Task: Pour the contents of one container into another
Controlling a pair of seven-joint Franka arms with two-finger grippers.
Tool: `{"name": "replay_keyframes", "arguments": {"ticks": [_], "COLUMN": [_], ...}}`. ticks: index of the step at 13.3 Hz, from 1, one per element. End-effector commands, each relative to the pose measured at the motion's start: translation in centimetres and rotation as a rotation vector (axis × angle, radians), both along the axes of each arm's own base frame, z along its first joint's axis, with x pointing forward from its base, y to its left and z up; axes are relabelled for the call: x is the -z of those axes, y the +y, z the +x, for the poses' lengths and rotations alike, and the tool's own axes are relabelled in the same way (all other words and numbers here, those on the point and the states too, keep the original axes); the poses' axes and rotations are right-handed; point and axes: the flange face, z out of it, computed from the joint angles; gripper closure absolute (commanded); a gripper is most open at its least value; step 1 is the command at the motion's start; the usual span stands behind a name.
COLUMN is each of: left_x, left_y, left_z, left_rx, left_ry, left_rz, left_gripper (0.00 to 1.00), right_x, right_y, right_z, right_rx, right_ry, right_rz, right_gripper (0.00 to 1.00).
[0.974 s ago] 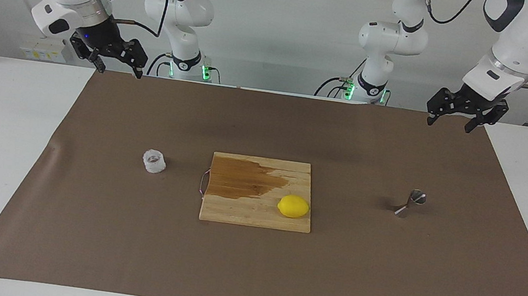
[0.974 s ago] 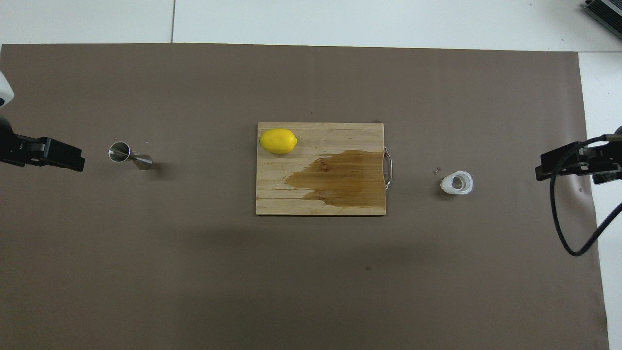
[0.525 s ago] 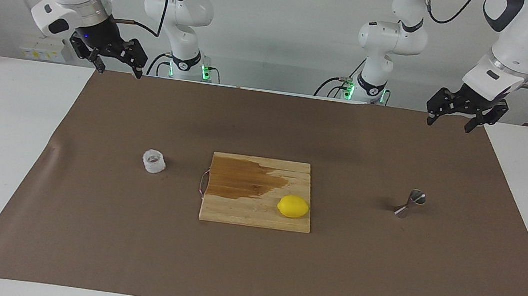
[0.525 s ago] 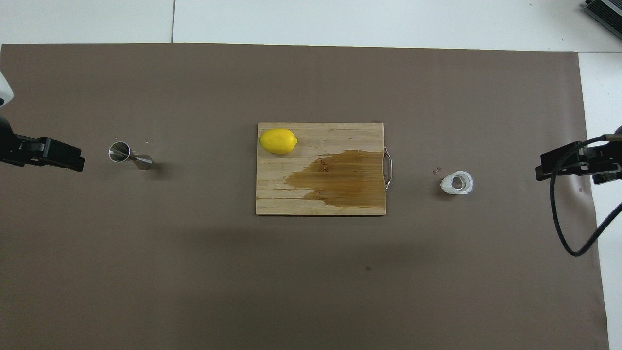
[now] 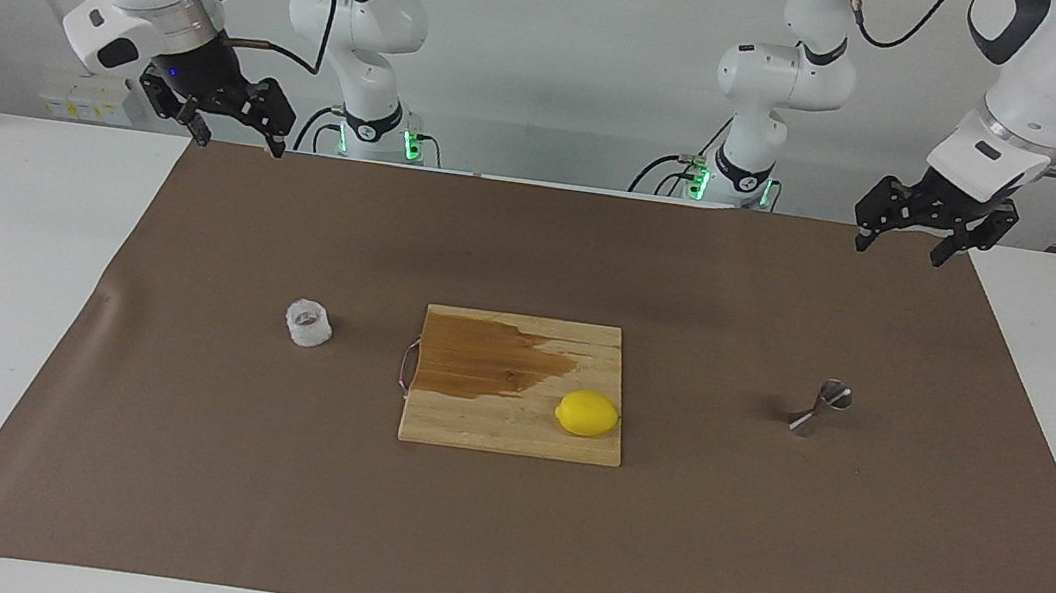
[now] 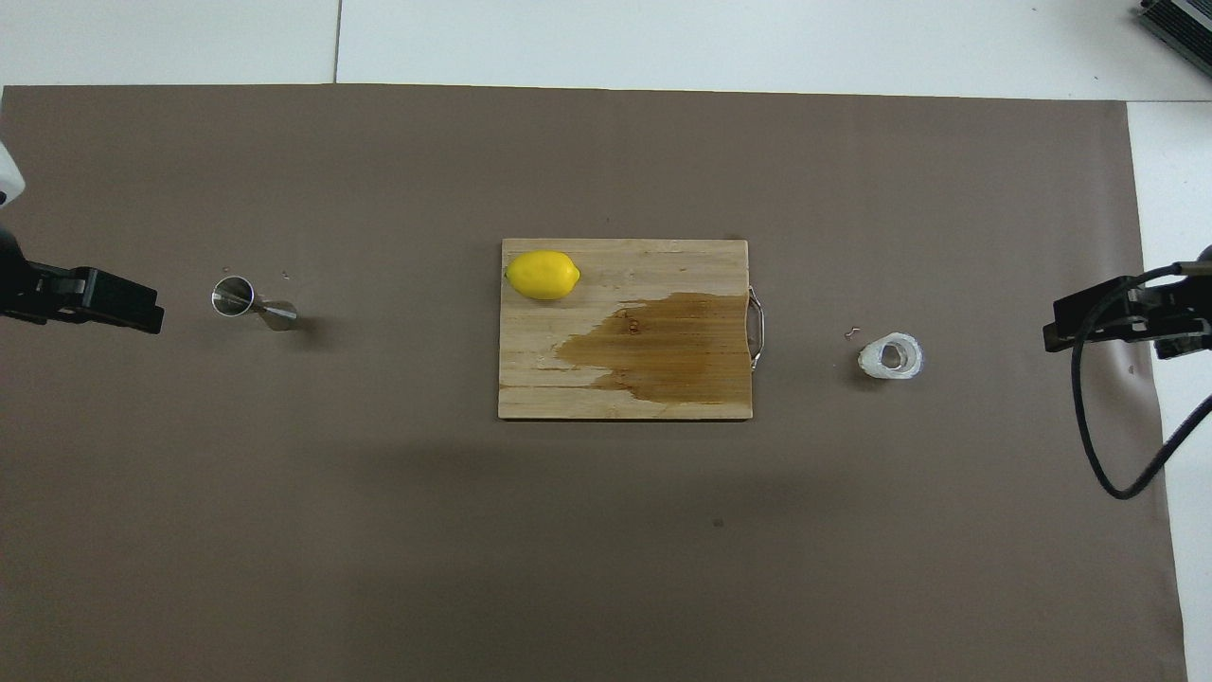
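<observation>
Both arms run out of the top of the facing view, so their upper links go unseen. In the overhead view the left gripper (image 6: 90, 298) is cut by the picture's edge beside the jigger (image 6: 252, 304), only its black tip showing. The right gripper (image 6: 1122, 317) is cut the same way beside the white cup (image 6: 891, 356). What the cup holds is too small to tell, and so is the inside of the jigger. A tiny speck (image 6: 852, 332) just beside the cup cannot be identified.
</observation>
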Motion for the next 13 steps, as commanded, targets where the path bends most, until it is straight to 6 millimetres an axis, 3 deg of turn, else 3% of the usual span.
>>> {"name": "replay_keyframes", "arguments": {"ticks": [1, 6, 9, 13], "left_x": [-0.3, 0.7, 2.5, 6.5], "left_y": [0.2, -0.1, 2.8, 7.1], "left_z": [-0.7, -0.2, 1.9, 5.7], "left_rx": [-0.004, -0.026, -0.213, -0.455], "left_ry": [0.001, 0.029, 0.090, 0.231], "left_rz": [-0.009, -0.037, -0.113, -0.169], "left_gripper": [0.00, 0.00, 0.00, 0.00], "right_x": [-0.1, -0.1, -0.1, -0.1], "right_y": [-0.4, -0.4, -0.4, -0.4], "right_z": [-0.2, -0.2, -0.2, -0.2], "right_rx": [-0.014, -0.014, -0.014, -0.014], "right_ry": [0.007, 0.007, 0.007, 0.007], "right_rz": [-0.002, -0.002, -0.002, -0.002], "right_gripper": [0.00, 0.00, 0.00, 0.00]}}
